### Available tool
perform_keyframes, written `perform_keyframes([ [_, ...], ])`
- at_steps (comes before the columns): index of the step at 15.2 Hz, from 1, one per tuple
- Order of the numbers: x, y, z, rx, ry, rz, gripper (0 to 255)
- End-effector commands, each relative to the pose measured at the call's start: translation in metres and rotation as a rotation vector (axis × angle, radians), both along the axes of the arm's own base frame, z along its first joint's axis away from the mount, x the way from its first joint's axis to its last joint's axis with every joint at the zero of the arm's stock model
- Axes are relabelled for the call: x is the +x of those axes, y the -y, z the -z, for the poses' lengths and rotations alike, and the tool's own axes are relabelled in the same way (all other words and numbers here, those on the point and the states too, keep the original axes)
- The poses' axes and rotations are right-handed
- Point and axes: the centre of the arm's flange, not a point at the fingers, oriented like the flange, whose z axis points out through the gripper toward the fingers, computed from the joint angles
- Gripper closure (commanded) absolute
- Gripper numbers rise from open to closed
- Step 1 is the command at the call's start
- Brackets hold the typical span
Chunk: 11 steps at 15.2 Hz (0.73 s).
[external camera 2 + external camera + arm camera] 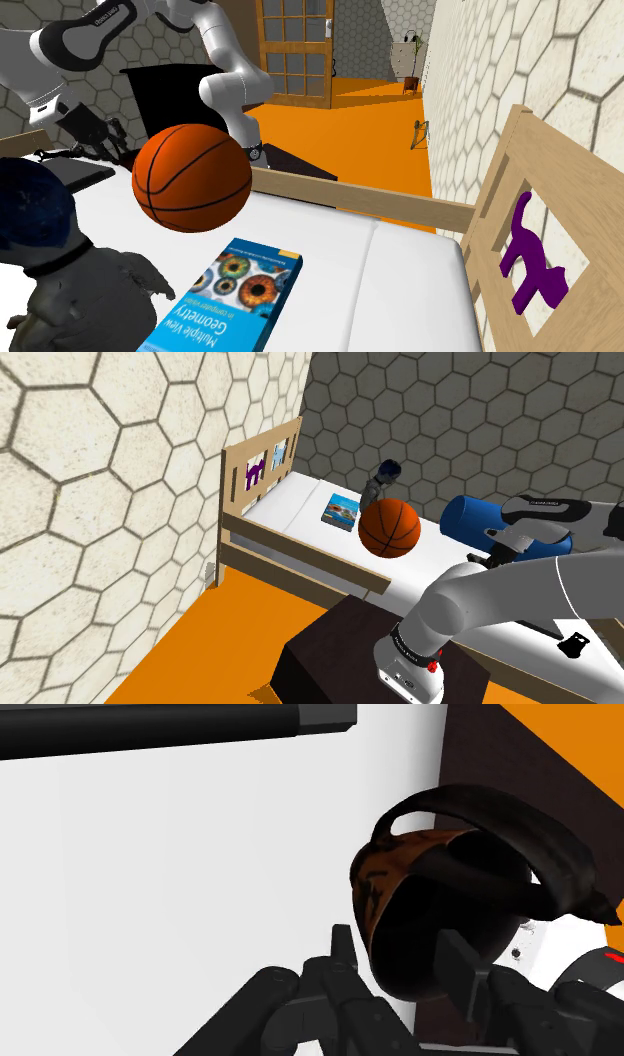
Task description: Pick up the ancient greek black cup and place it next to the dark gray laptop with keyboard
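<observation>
- Tool (398,950) clamped on the cup (400,869). One finger sits outside its wall, and the other looks to lie against the dark inside of the bowl.
- Cup is black, with a brown band of figures on the outer wall and a looping handle. It hangs tilted, its mouth turned toward my wrist camera.
- In the wrist view the cup covers the line where the white bed (150,904) meets my dark stand (480,754). Orange floor (585,749) shows past the stand.
- Dark grey laptop (150,722) lies flat on the bed, apart from the cup, with bare mattress between them.
- Second exterior view: my tool hangs just above the laptop, tilted toward my base.
- Also on the bed: basketball (389,527), a blue-covered book (340,510) near it, a blue cylinder (468,517), and a grey figure with a dark blue head (382,480).
- Wooden headboard (262,452) carries a purple cat shape (253,474).
</observation>
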Motion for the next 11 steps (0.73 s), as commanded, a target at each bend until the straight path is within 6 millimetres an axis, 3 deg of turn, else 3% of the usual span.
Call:
perform_keyframes([
  [1,0.000,0.000,0.000,0.000,0.000,0.000,0],
  [5,0.000,0.000,0.000,0.000,0.000,0.000,0],
  [9,0.001,0.021,-0.045,0.000,0.000,0.000,0],
  [11,0.001,0.021,-0.045,0.000,0.000,0.000,0],
])
